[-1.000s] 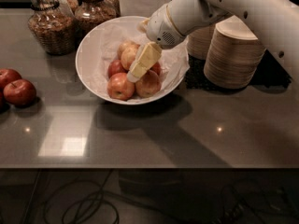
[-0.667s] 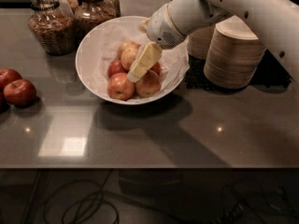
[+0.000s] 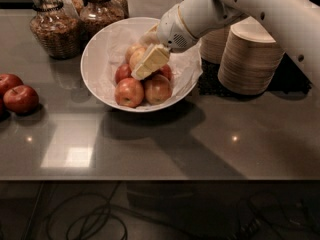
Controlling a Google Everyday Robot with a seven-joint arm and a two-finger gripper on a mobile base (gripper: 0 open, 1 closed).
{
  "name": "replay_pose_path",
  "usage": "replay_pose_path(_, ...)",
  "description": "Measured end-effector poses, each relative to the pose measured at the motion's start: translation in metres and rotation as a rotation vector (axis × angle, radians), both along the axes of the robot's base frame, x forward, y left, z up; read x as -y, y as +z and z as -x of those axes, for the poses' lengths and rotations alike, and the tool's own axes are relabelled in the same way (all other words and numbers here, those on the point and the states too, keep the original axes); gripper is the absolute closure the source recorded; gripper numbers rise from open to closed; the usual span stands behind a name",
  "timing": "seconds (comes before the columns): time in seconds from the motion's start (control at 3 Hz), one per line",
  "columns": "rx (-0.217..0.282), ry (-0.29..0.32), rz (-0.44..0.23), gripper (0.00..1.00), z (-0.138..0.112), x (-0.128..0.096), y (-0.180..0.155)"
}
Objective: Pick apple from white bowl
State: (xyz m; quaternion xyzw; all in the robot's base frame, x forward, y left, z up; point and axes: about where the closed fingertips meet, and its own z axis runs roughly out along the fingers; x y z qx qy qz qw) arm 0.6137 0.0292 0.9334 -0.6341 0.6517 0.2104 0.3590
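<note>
The white bowl sits at the back centre of the grey counter, lined with crumpled white paper. It holds several apples. The pale yellow-orange apple lies at the back of the pile, above darker red ones. My gripper reaches down into the bowl from the upper right. Its cream tip lies right against the pale apple's right side and covers part of it. The white arm hides the bowl's far right rim.
Two dark red apples lie on the counter at the far left. Glass jars stand behind the bowl at the left. Stacks of beige disposable bowls stand to the right on a dark mat. The counter's front edge runs across below.
</note>
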Motion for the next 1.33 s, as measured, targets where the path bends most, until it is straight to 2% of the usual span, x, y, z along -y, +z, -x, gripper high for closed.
replay_pose_path(1.0, 0.000, 0.000, 0.000, 1.00, 0.0001, -0.0001, 0.0000)
replay_pose_path(1.33, -0.004, 0.001, -0.003, 1.00, 0.0012, -0.0005, 0.0000)
